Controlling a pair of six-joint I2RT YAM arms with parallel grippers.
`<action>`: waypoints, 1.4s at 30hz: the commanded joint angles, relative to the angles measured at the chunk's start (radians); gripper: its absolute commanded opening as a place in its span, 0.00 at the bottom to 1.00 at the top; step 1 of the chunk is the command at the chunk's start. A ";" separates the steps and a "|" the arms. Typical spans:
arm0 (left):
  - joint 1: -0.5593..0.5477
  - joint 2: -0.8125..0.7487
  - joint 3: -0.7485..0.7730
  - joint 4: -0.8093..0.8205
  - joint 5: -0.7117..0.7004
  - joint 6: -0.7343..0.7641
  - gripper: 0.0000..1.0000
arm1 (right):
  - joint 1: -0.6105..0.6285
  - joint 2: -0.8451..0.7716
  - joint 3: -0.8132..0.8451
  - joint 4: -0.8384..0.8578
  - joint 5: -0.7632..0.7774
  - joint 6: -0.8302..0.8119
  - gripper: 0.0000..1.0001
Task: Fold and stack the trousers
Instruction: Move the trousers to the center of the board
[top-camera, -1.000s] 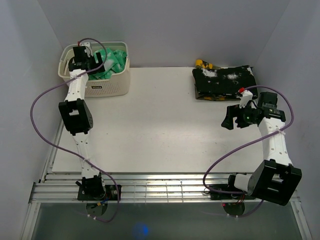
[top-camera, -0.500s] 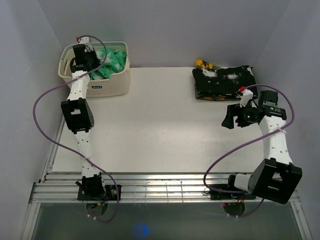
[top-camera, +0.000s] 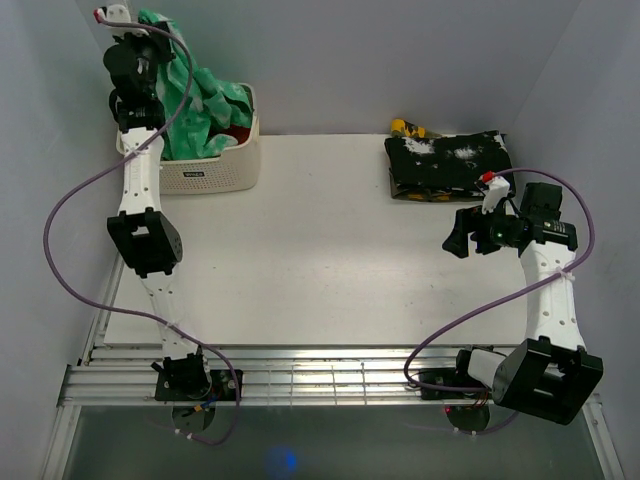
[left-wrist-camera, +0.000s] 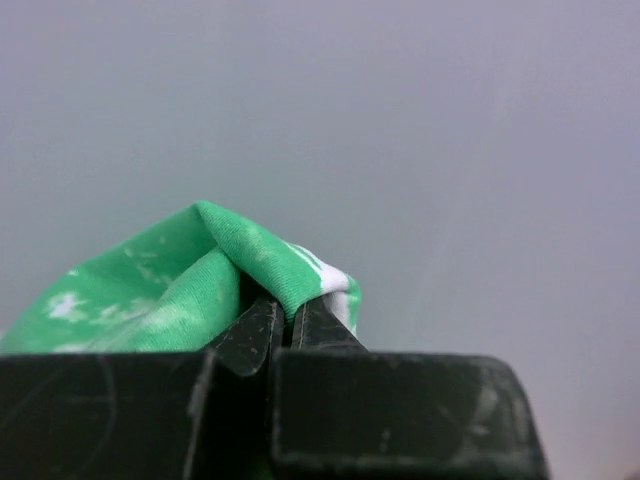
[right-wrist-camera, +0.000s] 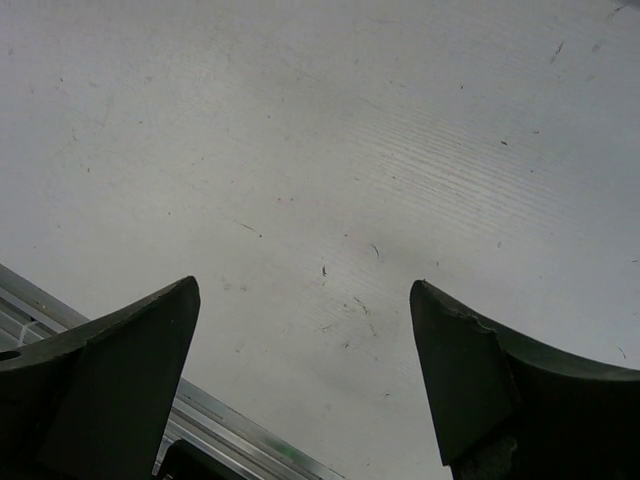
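Observation:
The trousers (top-camera: 200, 95), bright green with white blotches, hang in a bunch from my left gripper (top-camera: 143, 35) down into the cream basket (top-camera: 215, 172) at the table's far left. That gripper is raised high above the basket. In the left wrist view its jaws are shut (left-wrist-camera: 285, 322) on a fold of the green cloth (left-wrist-camera: 180, 290), with the bare wall behind. My right gripper (top-camera: 458, 238) hovers over the table's right side, open (right-wrist-camera: 305, 300), with nothing between its fingers.
A black, white-speckled folded garment (top-camera: 448, 165) lies at the far right, with a small yellow object (top-camera: 408, 128) behind it. A bit of red cloth (top-camera: 237, 132) shows inside the basket. The table's near edge and metal rails (right-wrist-camera: 230, 425) appear under my right gripper.
My left gripper shut on the trousers in the basket and rose high, pulling the green cloth up out of it. The right arm has barely moved.

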 joint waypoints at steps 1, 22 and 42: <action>-0.005 -0.235 0.078 0.301 0.039 -0.070 0.00 | 0.004 -0.044 -0.003 0.030 -0.037 0.009 0.91; -0.074 -0.891 -0.937 0.369 0.628 -0.578 0.00 | 0.007 -0.052 -0.011 0.056 -0.147 0.040 0.90; -0.559 -0.520 -0.925 -0.384 0.572 -0.051 0.73 | 0.188 0.023 0.029 0.053 -0.158 0.000 0.93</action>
